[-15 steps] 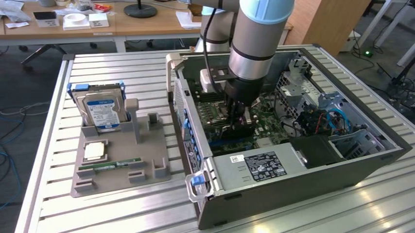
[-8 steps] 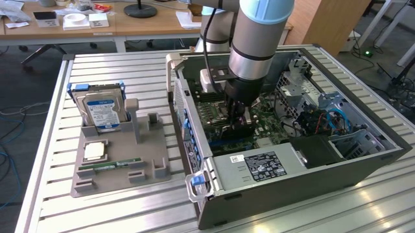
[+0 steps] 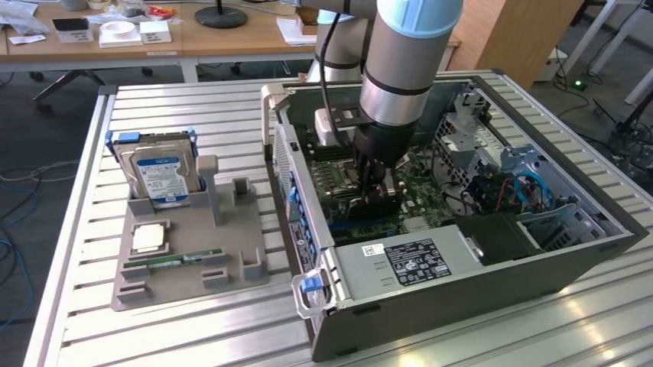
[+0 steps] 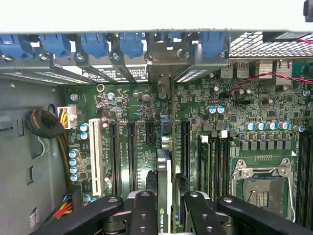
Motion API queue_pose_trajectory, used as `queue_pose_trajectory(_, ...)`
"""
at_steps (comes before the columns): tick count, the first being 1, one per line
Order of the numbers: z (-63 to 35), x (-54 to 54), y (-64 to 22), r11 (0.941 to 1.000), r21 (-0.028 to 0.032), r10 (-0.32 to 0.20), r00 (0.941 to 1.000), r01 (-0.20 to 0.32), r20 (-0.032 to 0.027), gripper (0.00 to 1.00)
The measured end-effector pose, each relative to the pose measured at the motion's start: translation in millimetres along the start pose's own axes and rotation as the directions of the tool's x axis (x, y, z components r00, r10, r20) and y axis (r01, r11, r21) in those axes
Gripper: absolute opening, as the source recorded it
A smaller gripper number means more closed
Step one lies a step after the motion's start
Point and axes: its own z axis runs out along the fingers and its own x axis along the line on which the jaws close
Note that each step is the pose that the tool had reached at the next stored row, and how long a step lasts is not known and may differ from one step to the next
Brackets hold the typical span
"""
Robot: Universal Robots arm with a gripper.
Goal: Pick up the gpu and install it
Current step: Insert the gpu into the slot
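Office room, slatted metal counter (image 3: pixel 204 329) carrying an open computer case (image 3: pixel 490 294). Arm reaches down into the case, gripper (image 3: pixel 369 187) low over its motherboard (image 4: pixel 220 98). gpu (image 4: pixel 164 196) stands on edge between the jaws, lined up over the case's expansion slots, bracket end toward the case's rear wall. Cannot tell if the jaws are clamped on it or loose

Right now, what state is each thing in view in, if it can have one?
gpu, standing on edge over the motherboard slots.
pincer, down inside the computer case at the gpu.
computer case, lying on its side, panel off.
hard drive, upright in the grey holder.
RAM stick, on edge in the grey holder.
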Motion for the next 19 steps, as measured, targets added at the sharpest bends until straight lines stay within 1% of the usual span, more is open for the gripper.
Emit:
queue_pose_trajectory(10, 0.8, 0.0, 0.2, 1.0, 0.0001, 0.0, 1.0, 0.0, 0.0001, 0.26)
queue_pose_trajectory(19, 0.7, 0.1, 1.4, 1.0, 0.0, 0.001, 1.0, -0.001, 0.0028, 0.26)
